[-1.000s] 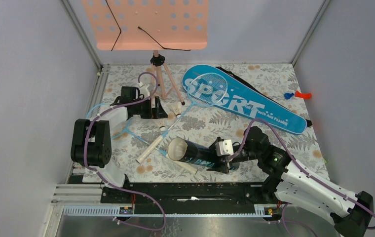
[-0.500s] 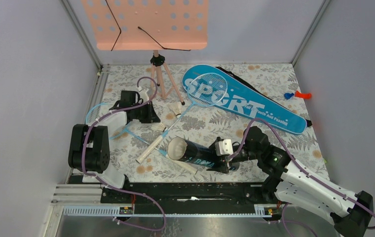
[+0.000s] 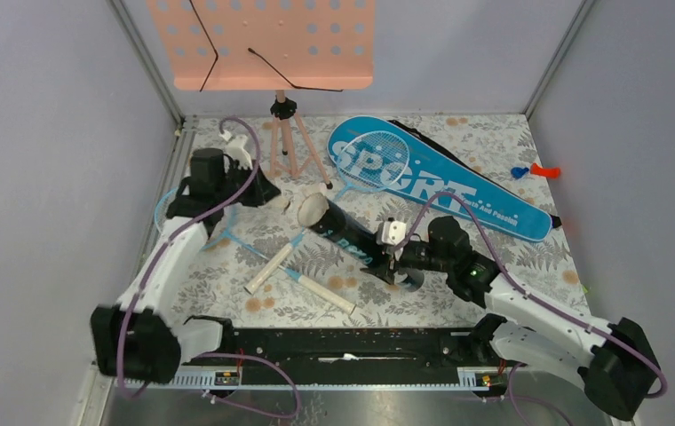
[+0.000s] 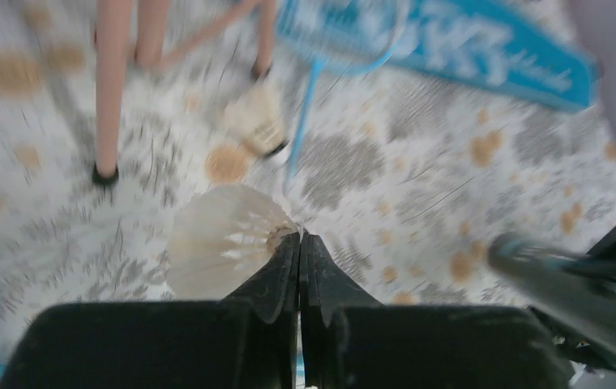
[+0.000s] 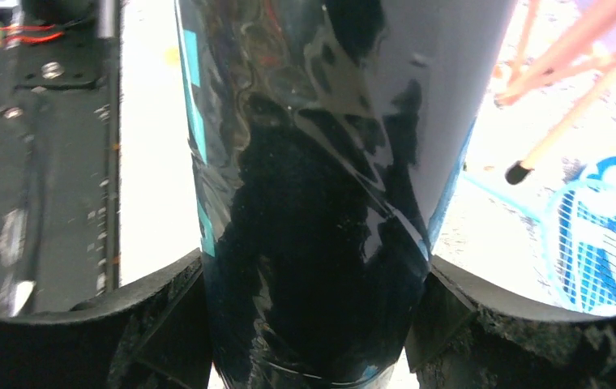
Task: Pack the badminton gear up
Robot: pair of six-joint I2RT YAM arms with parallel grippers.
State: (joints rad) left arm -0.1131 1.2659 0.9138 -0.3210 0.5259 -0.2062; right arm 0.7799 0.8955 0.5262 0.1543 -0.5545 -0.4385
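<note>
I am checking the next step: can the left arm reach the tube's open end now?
Probably yes. The tube, in the right fingers, points its open end at the left fingers and their shuttlecock; nothing lies between.

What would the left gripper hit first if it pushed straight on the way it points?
Likely the racket shaft lying just ahead of the left gripper, with a loose shuttlecock beside it; the blurred wrist view leaves depth uncertain.

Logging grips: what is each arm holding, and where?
Right fingers clamp the black tube far from its open end. Left fingers seem to pinch a shuttlecock by its narrow end.
</note>
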